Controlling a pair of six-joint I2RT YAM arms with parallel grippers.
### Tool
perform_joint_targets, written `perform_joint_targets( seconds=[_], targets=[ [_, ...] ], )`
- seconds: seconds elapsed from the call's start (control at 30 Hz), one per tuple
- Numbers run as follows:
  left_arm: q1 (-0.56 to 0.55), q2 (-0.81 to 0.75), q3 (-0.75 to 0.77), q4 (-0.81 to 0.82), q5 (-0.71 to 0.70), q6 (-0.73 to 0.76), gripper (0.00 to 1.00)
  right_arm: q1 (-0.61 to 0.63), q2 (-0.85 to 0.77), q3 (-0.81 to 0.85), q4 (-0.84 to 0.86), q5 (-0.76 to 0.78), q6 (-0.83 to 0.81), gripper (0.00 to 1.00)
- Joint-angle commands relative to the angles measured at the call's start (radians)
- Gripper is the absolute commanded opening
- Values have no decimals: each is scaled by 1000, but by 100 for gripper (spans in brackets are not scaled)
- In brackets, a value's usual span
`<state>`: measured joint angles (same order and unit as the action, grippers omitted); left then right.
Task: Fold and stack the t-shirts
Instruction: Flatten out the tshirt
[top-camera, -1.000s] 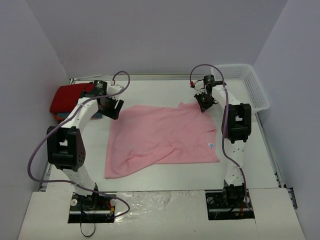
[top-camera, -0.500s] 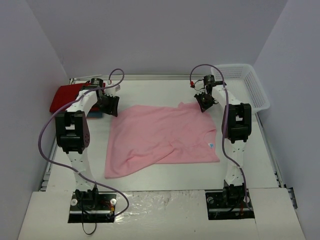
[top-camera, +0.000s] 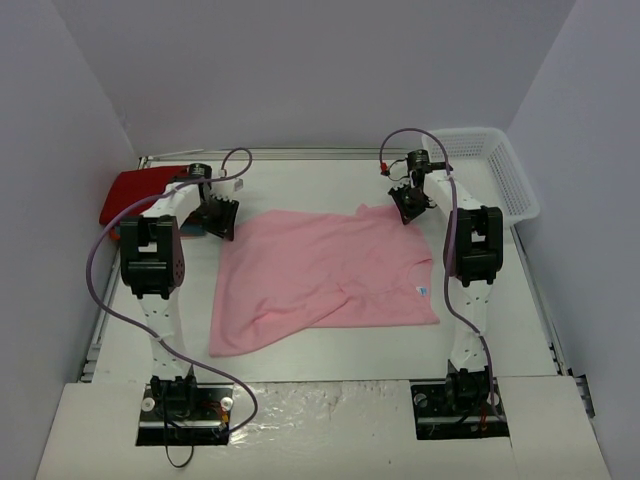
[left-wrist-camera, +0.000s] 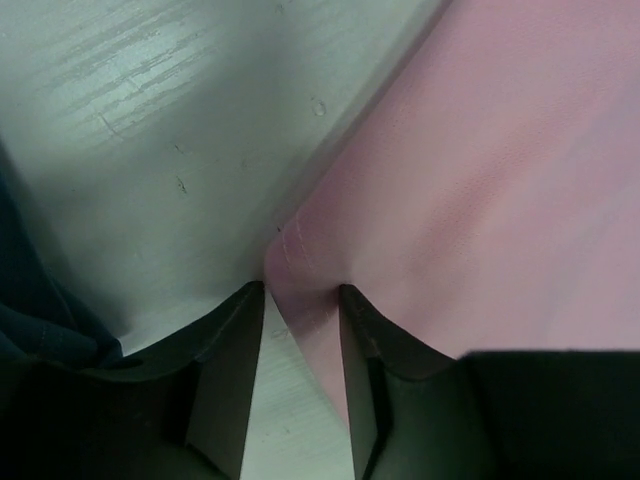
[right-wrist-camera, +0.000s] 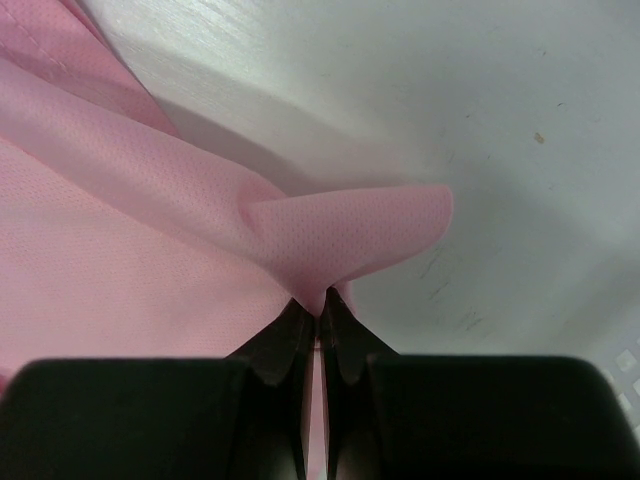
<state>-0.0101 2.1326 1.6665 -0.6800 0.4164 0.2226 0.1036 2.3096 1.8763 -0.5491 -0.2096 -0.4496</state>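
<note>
The light pink t-shirt (top-camera: 325, 275) lies spread and rumpled in the middle of the table. My right gripper (top-camera: 407, 208) is shut on its far right corner, and a pinched fold of pink cloth (right-wrist-camera: 345, 235) rises from the closed tips. My left gripper (top-camera: 222, 220) is at the shirt's far left corner; its jaws stand open with the pink corner (left-wrist-camera: 300, 270) lying between the tips. The red t-shirt (top-camera: 140, 193) lies folded at the far left, on top of a teal-blue one (top-camera: 190, 229) that shows only as a sliver.
A white mesh basket (top-camera: 495, 180) stands at the far right corner. The table's left rail (top-camera: 100, 320) runs beside the left arm. Grey walls close in on three sides.
My left arm has come down and its gripper has settled at the shirt's far left corner. The right gripper and the shirt have not moved.
</note>
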Motion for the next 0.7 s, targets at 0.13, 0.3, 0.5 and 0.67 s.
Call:
perform_joint_targets(
  seconds=[0.13, 0.3, 0.5, 0.67],
  targets=[
    [-4, 13, 67, -10, -8, -6, 9, -5, 8, -29, -37, 32, -17, 0],
    [-2, -2, 79, -24, 18, -23, 2, -4, -15, -29, -38, 47, -18, 0],
    [39, -97, 134, -29, -47, -77, 2, -7, -102, 71, -37, 88, -9, 0],
    [45, -187, 355, -144, -85, -100, 2, -8, -206, 254, -40, 113, 34, 0]
  ],
)
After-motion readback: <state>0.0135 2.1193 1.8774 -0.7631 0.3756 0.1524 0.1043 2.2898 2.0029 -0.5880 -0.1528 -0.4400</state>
